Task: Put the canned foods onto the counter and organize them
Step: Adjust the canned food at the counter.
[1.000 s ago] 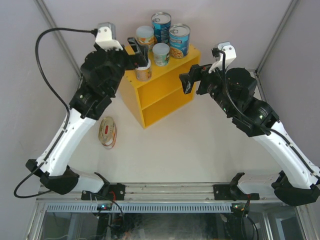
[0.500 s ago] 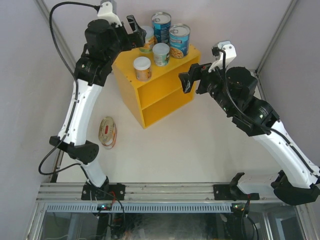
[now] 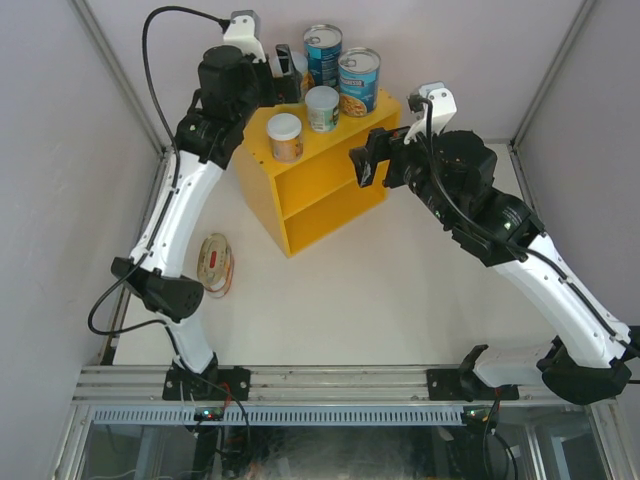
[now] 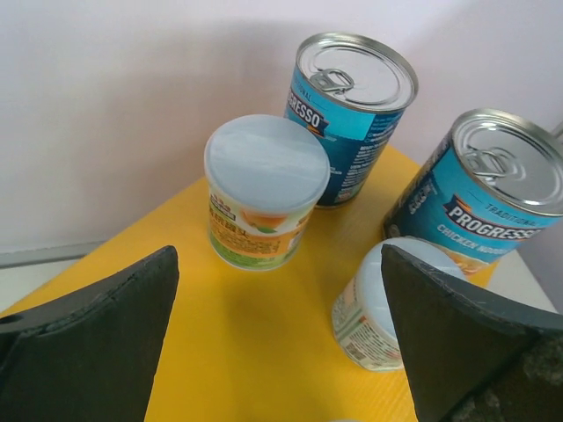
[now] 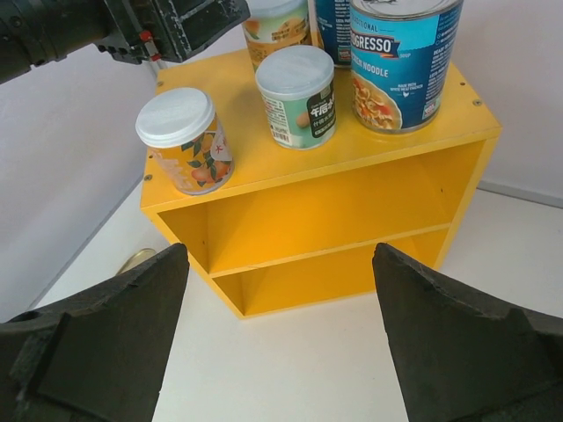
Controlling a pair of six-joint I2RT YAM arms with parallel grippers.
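Observation:
The yellow counter point(image 3: 318, 196) carries two tall blue cans point(image 3: 322, 48) point(image 3: 359, 78) and three small pale-lidded cans: one at the front left point(image 3: 285, 136), one in the middle point(image 3: 322, 106), one at the back, mostly hidden behind my left gripper. My left gripper point(image 3: 284, 62) is open and empty above the counter's back left. In its wrist view point(image 4: 277, 352) the back small can point(image 4: 266, 192) stands ahead of the fingers. My right gripper point(image 3: 365, 166) is open and empty beside the counter's right end, facing its shelves point(image 5: 352, 220). Flat oval tins point(image 3: 215, 265) lie stacked on the table left of the counter.
Grey walls and metal frame posts close in the table at the back and both sides. The left arm's black cable loops above the counter's left. An oval tin's edge point(image 5: 136, 259) shows on the white table left of the counter.
My left gripper has moved away from the front-left small can, which stays upright on the counter, and has come down and moved back. My right gripper has shifted slightly left.

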